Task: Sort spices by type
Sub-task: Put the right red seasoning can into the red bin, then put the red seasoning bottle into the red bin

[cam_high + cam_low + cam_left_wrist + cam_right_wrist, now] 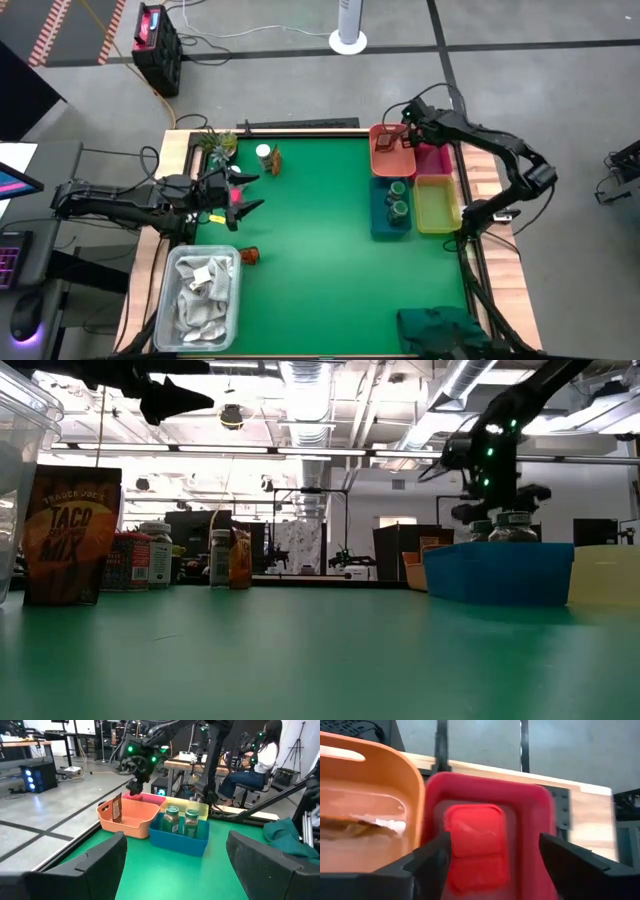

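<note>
Now the green table carries four bins at its right edge: orange, pink-red, blue and yellow. The right gripper hangs directly over the pink-red bin, fingers spread wide and holding nothing; a red box lies flat on the bin floor just below and between them, apparently let go. The left gripper hovers wide open and empty, and is the nearer arm to the unsorted spices: a taco mix packet close by, then a tin below the gripper, a jar beside the tin and another further back. Two green-capped jars stand in the blue bin, one packet in the orange.
</note>
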